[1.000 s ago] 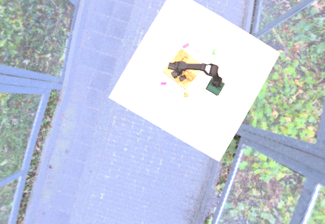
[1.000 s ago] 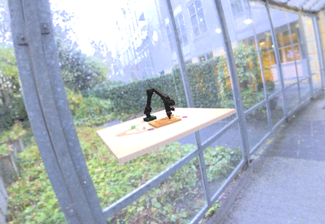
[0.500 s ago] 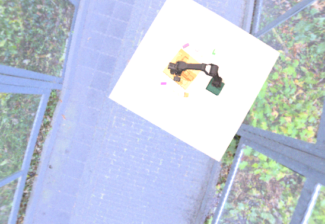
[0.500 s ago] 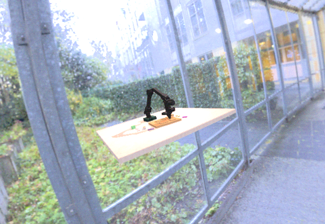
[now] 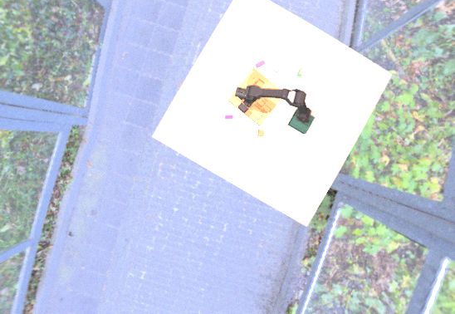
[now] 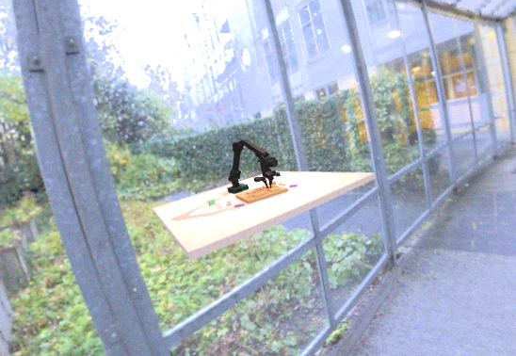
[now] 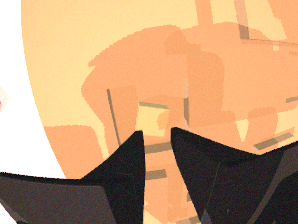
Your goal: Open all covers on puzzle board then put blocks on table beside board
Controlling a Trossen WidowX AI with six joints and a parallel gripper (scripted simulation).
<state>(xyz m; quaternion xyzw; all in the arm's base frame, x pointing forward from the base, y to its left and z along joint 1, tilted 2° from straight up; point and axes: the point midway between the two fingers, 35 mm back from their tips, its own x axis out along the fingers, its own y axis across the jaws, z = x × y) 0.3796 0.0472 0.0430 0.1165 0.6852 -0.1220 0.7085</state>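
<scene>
The orange wooden puzzle board (image 5: 254,74) (image 6: 249,198) (image 7: 50,65) lies on the table under the arm. My gripper (image 6: 268,186) (image 7: 156,135) is slightly open, with its fingertips low over the board and nothing seen between them. In the wrist view a small pale patch (image 7: 152,122) with a dark upper edge shows just beyond the tips; I cannot tell if it is a block or a well. Two magenta blocks, one behind (image 5: 260,64) (image 6: 239,205) and one at the side (image 5: 228,117) (image 6: 293,186), a green block (image 5: 299,72) (image 6: 211,202) and an orange piece (image 5: 261,133) lie off the board. Shadow obscures the covers.
The arm's dark green base (image 5: 297,126) (image 6: 238,188) stands beside the board on the pale table (image 5: 199,117) (image 6: 202,236). A small pale piece (image 5: 276,71) (image 6: 229,202) lies near the board. The arm crosses above the board and hides part of it in the top view.
</scene>
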